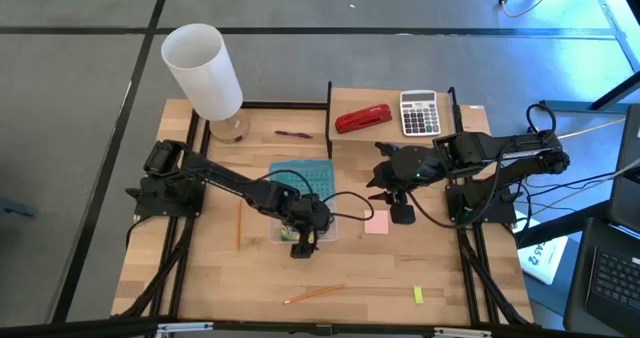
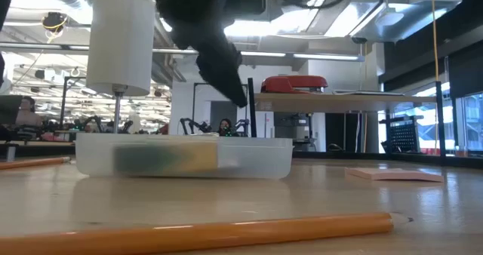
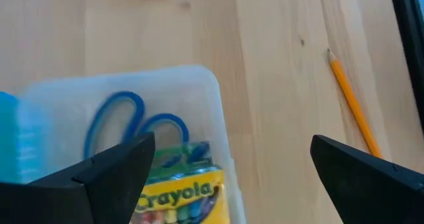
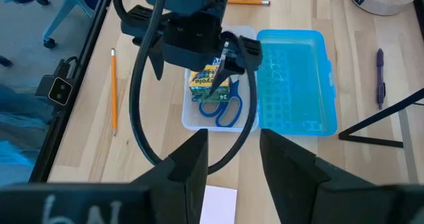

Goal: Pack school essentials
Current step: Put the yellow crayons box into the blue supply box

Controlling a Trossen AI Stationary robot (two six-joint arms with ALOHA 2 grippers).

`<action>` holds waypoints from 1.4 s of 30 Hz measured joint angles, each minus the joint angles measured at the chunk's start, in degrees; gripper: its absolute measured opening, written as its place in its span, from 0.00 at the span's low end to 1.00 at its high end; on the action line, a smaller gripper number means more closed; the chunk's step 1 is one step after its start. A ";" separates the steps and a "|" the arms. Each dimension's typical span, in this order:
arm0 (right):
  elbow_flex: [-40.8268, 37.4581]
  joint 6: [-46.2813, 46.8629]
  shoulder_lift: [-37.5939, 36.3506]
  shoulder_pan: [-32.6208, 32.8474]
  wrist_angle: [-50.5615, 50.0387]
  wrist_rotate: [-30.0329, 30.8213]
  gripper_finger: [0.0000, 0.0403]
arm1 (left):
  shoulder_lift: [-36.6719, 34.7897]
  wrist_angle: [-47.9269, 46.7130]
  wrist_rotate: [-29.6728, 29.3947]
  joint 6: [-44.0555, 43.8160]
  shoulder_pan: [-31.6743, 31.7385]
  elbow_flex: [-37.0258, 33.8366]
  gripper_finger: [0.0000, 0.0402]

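A: Left gripper [image 1: 301, 246] is hanging right over the near end of the clear pencil case [image 4: 222, 118], jaws spread wide and holding nothing.

B: And in the case lie the Crayola crayon box [image 3: 179, 201] and the blue-handled scissors [image 3: 136, 128], side by side, with the blue lid [image 4: 295, 81] folded open flat on the bench [image 1: 440, 268] beside them.

A: Right gripper [image 1: 401, 214]?

B: It sits off to the right of the case, just beside the pink sticky-note pad [image 1: 377, 222]. Jaws stand a little way apart, nothing seen between them.

A: What's loose on the bench?

B: One orange pencil [image 1: 239, 224] left of the case, lying across the bench's depth. Another pencil [image 1: 313, 294] near the front edge, and the tiny yellow block [image 1: 418, 295] off to its right. The thin dark-red pen [image 1: 293, 134] is at the back, near the foot of the white lamp [image 1: 203, 73].

A: And the shelf at the back right?

B: Red stapler [image 1: 362, 119] and grey calculator [image 1: 419, 113] on it, well apart from the case.
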 joint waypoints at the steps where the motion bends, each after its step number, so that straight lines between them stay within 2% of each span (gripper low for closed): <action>1: 0.00 0.00 0.00 -0.02 0.00 0.00 0.34 | 0.46 0.20 1.31 -0.02 0.00 0.00 0.99; 4: 0.00 0.00 0.00 0.00 0.02 0.00 0.34 | 2.38 0.26 4.52 -0.02 -0.24 0.00 0.99; 13: 0.00 0.00 0.00 0.00 0.39 0.00 0.34 | 3.20 0.07 2.70 -1.61 -0.50 0.00 0.99; 21: 0.00 0.00 0.00 -0.01 0.39 0.00 0.34 | 3.20 -4.86 2.76 -4.44 -0.55 0.00 0.99; 42: 0.00 0.00 0.02 -0.01 0.90 -0.01 0.34 | 2.22 -8.53 3.22 -2.31 -0.76 2.58 0.99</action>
